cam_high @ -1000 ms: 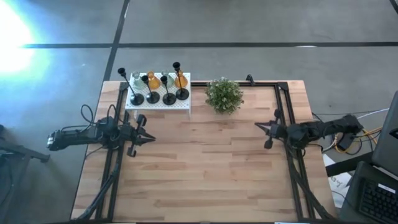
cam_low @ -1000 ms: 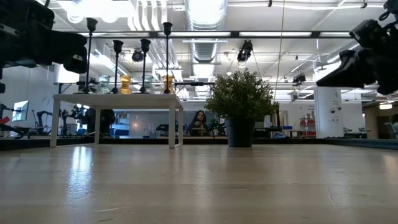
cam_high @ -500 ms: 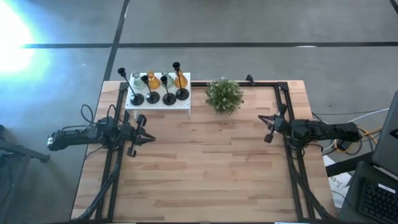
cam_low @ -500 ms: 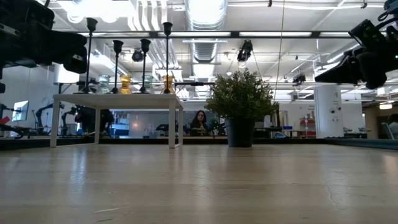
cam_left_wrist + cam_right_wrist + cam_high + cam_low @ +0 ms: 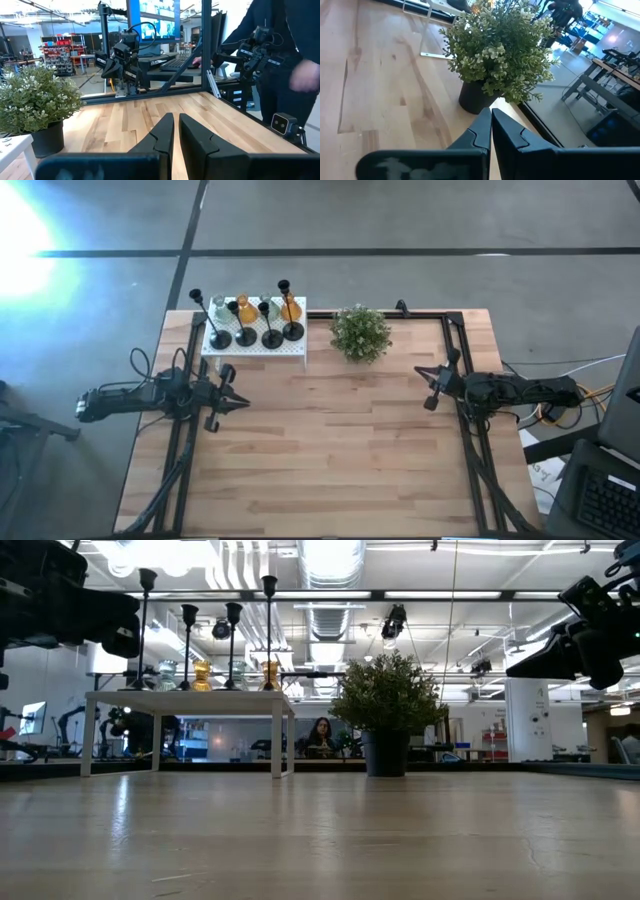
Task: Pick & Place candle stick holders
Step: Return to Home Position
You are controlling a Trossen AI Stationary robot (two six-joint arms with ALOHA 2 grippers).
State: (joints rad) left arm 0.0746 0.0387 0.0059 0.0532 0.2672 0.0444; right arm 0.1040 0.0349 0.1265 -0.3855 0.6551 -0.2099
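Observation:
Several candle stick holders (image 5: 256,320) stand on a white perforated stand (image 5: 255,350) at the table's far left. The black ones have round bases and thin stems (image 5: 232,640). The squat ones are amber (image 5: 202,674) or clear glass. My left gripper (image 5: 243,404) is shut and empty, level above the table near the stand's front edge; its own wrist view shows the fingertips (image 5: 174,120) together. My right gripper (image 5: 418,373) is also shut and empty at the right side. It tips slightly down toward the plant, as its own wrist view (image 5: 490,113) shows.
A bushy green potted plant (image 5: 360,332) stands at the far middle, right of the stand. Black frame rails (image 5: 470,450) run along both sides of the table. A person (image 5: 280,60) stands beyond the table's near edge. The wooden tabletop (image 5: 330,450) lies bare between the arms.
My right arm has swung a little toward the table's far edge, bringing its shut gripper round toward the plant.

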